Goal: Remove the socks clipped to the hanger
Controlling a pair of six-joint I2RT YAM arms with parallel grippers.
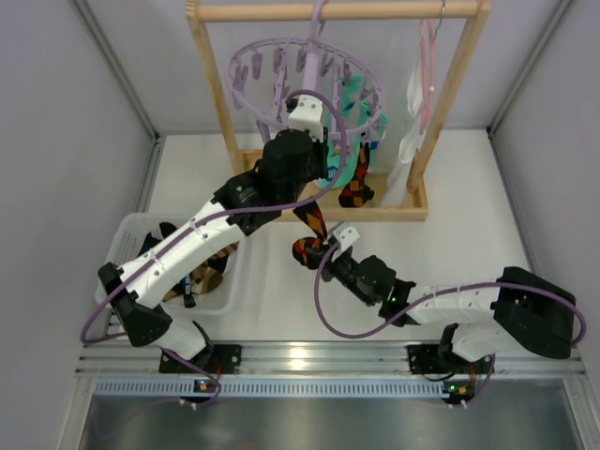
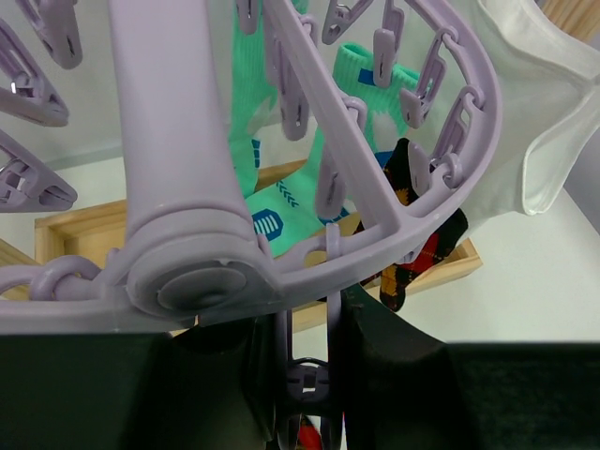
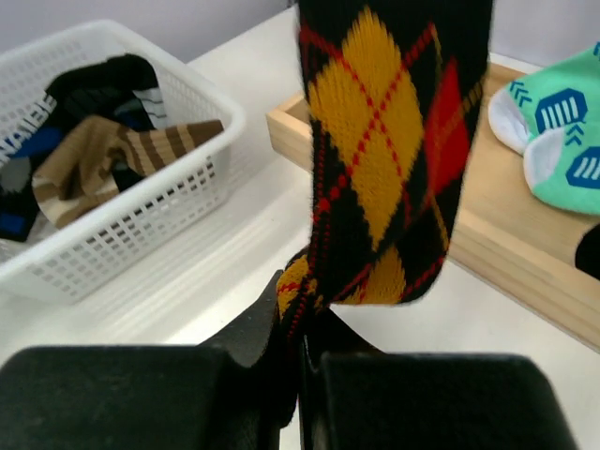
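while the left gripper (image 2: 307,398) is clamped on a lilac peg (image 2: 309,367) below the rim of the hanger (image 2: 469,103), the right gripper (image 3: 300,323) is pinched tight on the lower end of the red-orange-black sock (image 3: 394,159). this sock rises from the right gripper out of the right wrist view; a strip of red shows directly under the clamped peg. two mint-green socks (image 2: 246,141) are clipped to the hanger, toes over the base of the wooden frame (image 3: 506,216). a white cloth (image 2: 534,112) hangs just beside the ring. left of the frame, on the table (image 1: 469,253), the basket (image 3: 141,216) holds a brown-striped sock (image 3: 112,159) and a black sock (image 3: 94,84).
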